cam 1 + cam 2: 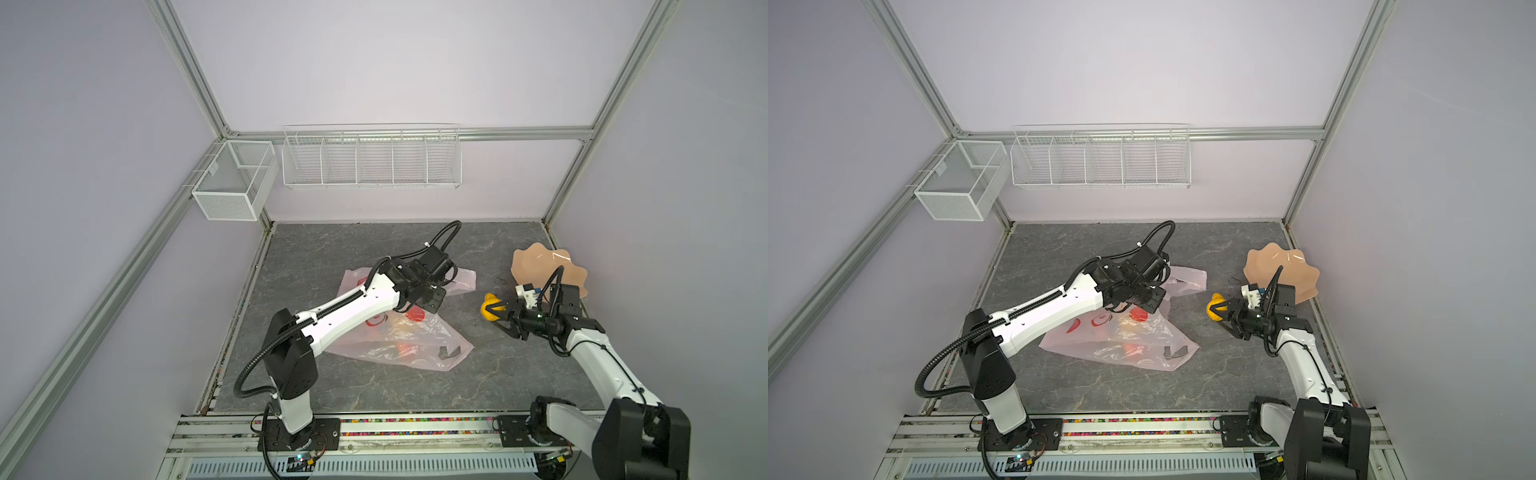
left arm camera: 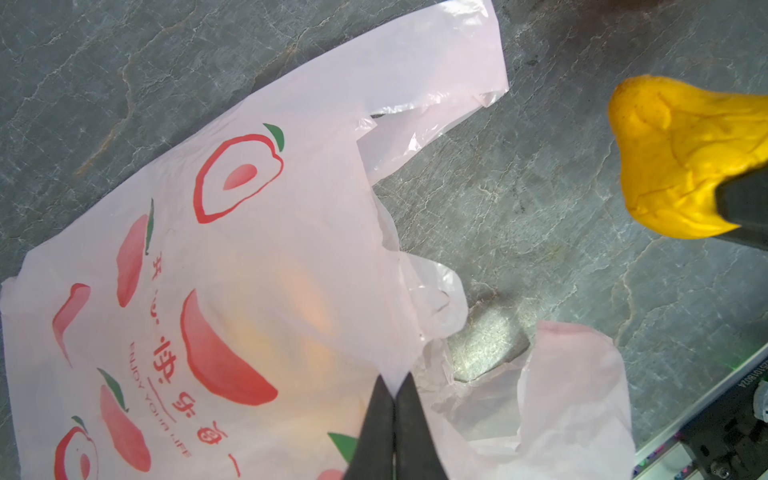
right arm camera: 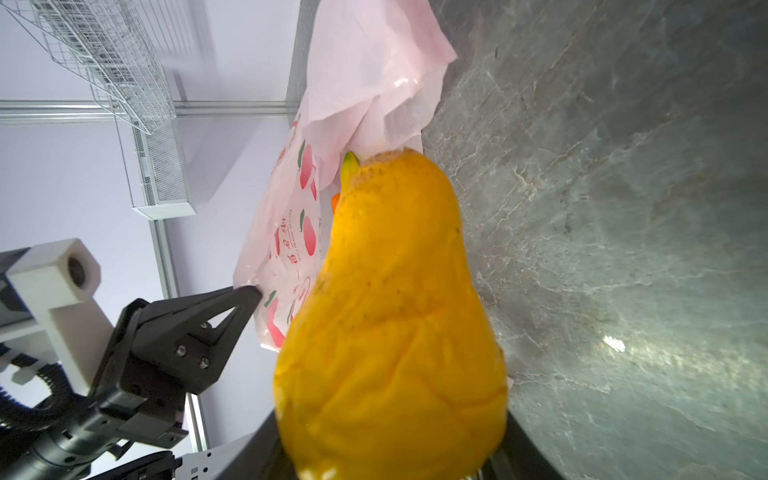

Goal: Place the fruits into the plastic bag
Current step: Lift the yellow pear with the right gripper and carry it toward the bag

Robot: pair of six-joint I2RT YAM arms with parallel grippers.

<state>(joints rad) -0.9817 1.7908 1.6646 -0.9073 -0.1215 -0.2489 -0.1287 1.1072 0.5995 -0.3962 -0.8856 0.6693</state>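
Note:
The pale-pink plastic bag (image 1: 399,340) (image 1: 1121,345) lies crumpled mid-table, with red peach prints (image 2: 232,178). My left gripper (image 2: 394,399) is shut on the film at the bag's mouth, by the handles (image 1: 428,295). An orange fruit (image 1: 415,316) (image 1: 1138,314) shows through the bag. In the right wrist view a banana tip (image 3: 348,166) peeks from the opening. My right gripper (image 1: 496,312) (image 1: 1221,312) is shut on a yellow pear-shaped fruit (image 3: 390,311) (image 2: 681,158). It holds the fruit well above the table, right of the bag's mouth.
The peach-coloured wavy-edged plate (image 1: 536,266) (image 1: 1266,262) stands behind the right gripper near the right wall. A white wire rack (image 1: 372,158) hangs on the back wall and a mesh basket (image 1: 232,183) on the left wall. A metal rail (image 1: 415,428) runs along the front edge.

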